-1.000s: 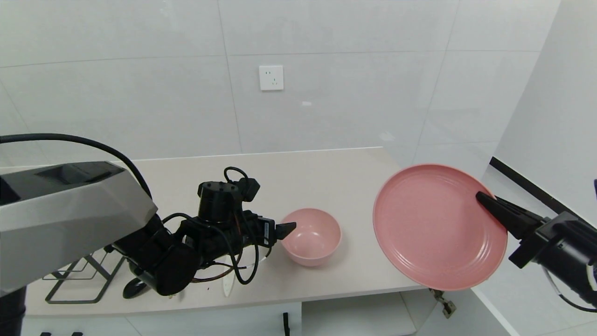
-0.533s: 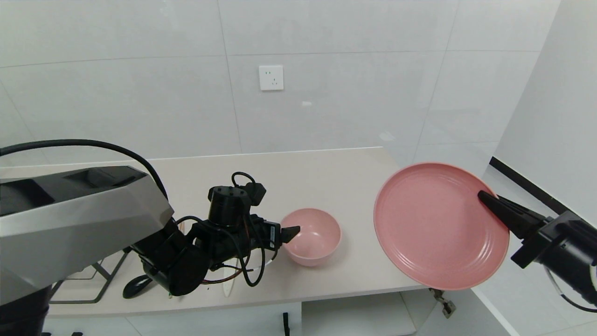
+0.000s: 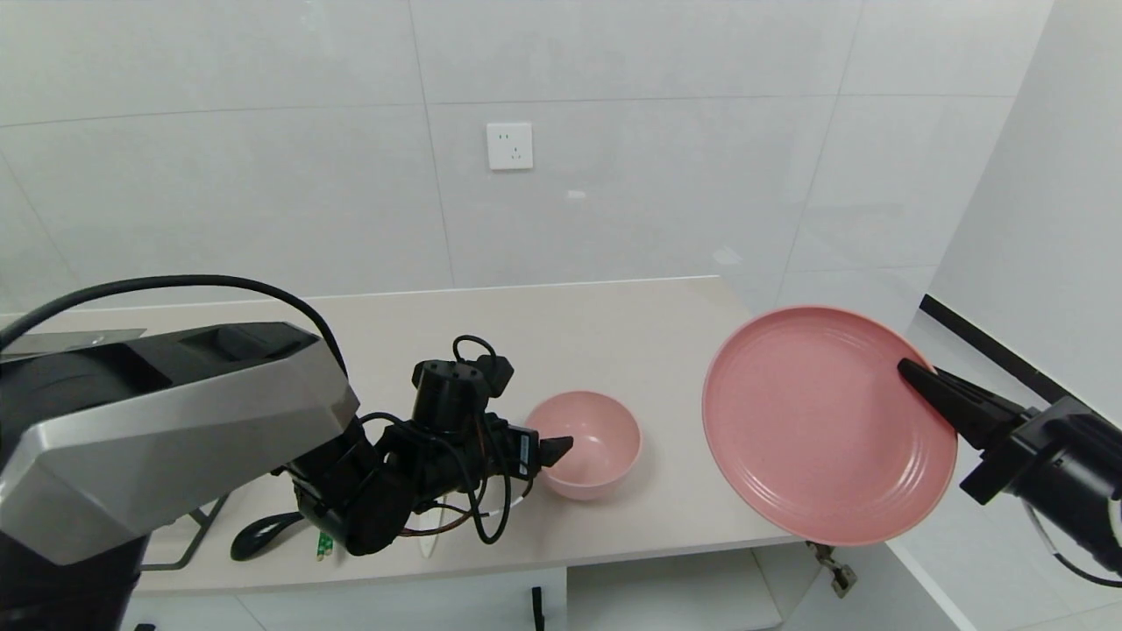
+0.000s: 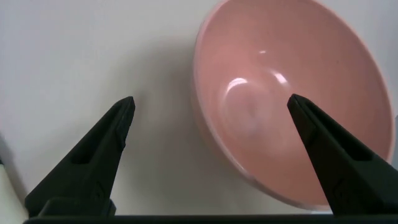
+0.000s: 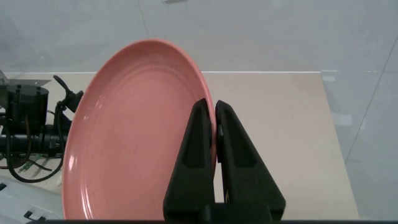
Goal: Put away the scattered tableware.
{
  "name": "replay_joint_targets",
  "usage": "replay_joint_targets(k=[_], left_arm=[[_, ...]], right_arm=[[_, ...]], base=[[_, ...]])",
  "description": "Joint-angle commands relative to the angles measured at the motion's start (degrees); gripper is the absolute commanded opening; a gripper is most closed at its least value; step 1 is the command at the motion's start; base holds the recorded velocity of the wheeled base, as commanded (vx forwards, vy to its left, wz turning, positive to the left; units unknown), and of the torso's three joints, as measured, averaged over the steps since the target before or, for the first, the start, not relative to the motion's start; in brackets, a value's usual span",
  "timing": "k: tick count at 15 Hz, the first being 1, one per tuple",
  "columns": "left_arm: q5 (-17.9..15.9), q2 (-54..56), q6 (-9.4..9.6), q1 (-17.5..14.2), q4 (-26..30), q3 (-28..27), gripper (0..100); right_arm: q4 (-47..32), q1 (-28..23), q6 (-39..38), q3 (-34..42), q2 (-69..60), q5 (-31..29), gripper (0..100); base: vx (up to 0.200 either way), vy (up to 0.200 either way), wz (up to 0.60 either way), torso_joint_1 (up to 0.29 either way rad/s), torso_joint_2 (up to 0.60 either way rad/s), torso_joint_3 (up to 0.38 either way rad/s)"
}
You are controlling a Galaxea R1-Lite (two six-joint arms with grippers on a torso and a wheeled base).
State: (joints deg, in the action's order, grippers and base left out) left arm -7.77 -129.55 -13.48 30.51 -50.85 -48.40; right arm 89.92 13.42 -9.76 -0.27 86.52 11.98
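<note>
The wide-open left gripper [image 4: 210,99] straddles the rim of the pink bowl [image 4: 280,93], likely light, rigid, slick: pinch there.

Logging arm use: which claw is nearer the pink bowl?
Left. The left claw stands open astride the rim of the pink bowl; the right claw is off to its right, shut on the pink plate.

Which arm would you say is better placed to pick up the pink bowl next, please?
Left. The left gripper is open and straddles the rim of the pink bowl, one finger inside, one outside. The right gripper is shut on the pink plate, so it is occupied.
</note>
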Motion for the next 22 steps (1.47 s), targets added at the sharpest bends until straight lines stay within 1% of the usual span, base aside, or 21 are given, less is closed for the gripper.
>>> replay_joint_targets(k=[1, 2, 4, 8, 10, 11, 12, 13, 14, 15, 16, 17, 18, 19, 20, 21, 22], left_arm=[[0.0, -1.3, -0.49, 0.4, 0.7, -0.2, 100], [0.1, -1.3, -1.02, 0.8, 1.6, -0.1, 0], [0.3, -0.6, -2.16, 1.3, 1.9, 0.0, 0], [1.5, 2.6, -2.16, 1.3, 1.9, 0.0, 0], [3.5, 4.0, -1.81, 1.3, 1.5, 0.1, 0], [5.8, 5.4, -1.72, 1.4, 1.2, 0.4, 0], [6.7, 6.5, -1.63, 1.4, 1.2, 0.5, 0], [7.2, 8.9, -1.46, 1.4, 1.0, 1.9, 0], [8.1, 11.8, -1.46, 2.1, 0.5, 4.3, 0], [9.7, 15.0, -1.72, 2.7, -0.8, 7.6, 0], [10.1, 17.2, -1.72, 2.7, -2.0, 10.1, 0], [10.1, 21.9, -1.55, 2.0, -4.7, 15.9, 0], [10.1, 23.4, -1.28, 1.0, -6.4, 18.6, 0], [10.1, 24.3, -1.19, 0.0, -10.2, 21.4, 0], [9.9, 24.9, -1.46, 0.1, -15.2, 24.1, 0], [9.8, 24.9, -1.46, 0.2, -19.0, 25.7, 0], [9.5, 24.4, -1.55, 0.1, -21.5, 26.1, 0]], right_arm=[[0.1, 0.0, 0.0, 0.0, 0.0, 0.0, 0], [0.1, 0.0, 0.0, 0.0, 0.1, 0.0, 0], [0.1, 0.0, 0.0, 0.0, 0.1, 0.0, 0], [0.1, 0.0, 0.0, 0.0, 0.1, 0.1, 0], [0.1, 0.0, 0.0, 0.0, 0.1, 0.0, 0], [0.1, 0.1, 0.0, 0.0, 0.1, 0.0, 0], [0.1, 0.1, 0.0, 0.0, 0.1, 0.0, 0], [0.1, 0.2, 0.0, 0.0, 0.1, 0.0, 0], [0.1, 0.1, -0.1, 0.0, 0.1, 0.0, 0], [0.1, 0.0, -0.1, -0.1, 0.1, 0.0, 0], [0.1, 0.0, -0.2, -0.1, 0.1, 0.0, 0], [0.1, -0.1, -0.1, -0.1, 0.1, 0.0, 0], [0.1, 0.0, 0.0, -0.2, 0.1, 0.0, 0], [0.1, 0.4, 0.4, -0.4, 0.1, 0.0, 0], [0.1, 0.6, 1.1, -0.2, 0.2, 0.0, 0], [0.1, 0.6, 1.1, -0.2, 0.4, 0.0, 0], [0.1, 0.6, 1.1, -0.3, 0.5, 0.0, 0]], base=[[0.000, 0.000, 0.00, 0.000, 0.00, 0.000], [0.000, 0.000, 0.00, 0.000, 0.00, 0.000], [0.000, 0.000, 0.00, 0.000, 0.00, 0.000], [0.000, 0.000, 0.00, 0.000, 0.00, 0.000], [0.000, 0.000, 0.00, 0.000, 0.00, 0.000], [0.000, 0.000, 0.00, 0.000, 0.00, 0.000], [0.000, 0.000, 0.00, 0.000, 0.00, 0.000], [0.000, 0.000, 0.00, 0.000, 0.00, 0.000], [0.000, 0.000, 0.00, 0.000, 0.00, 0.000], [0.000, 0.000, 0.00, 0.000, 0.00, 0.000], [0.000, 0.000, 0.00, 0.000, 0.00, 0.000], [0.000, 0.000, 0.00, 0.000, 0.00, 0.000], [0.000, 0.000, 0.00, 0.000, 0.00, 0.000], [0.000, 0.000, 0.00, 0.000, 0.00, 0.000], [0.000, 0.000, 0.00, 0.000, 0.00, 0.000], [0.000, 0.000, 0.00, 0.000, 0.00, 0.000], [0.000, 0.000, 0.00, 0.000, 0.00, 0.000]])
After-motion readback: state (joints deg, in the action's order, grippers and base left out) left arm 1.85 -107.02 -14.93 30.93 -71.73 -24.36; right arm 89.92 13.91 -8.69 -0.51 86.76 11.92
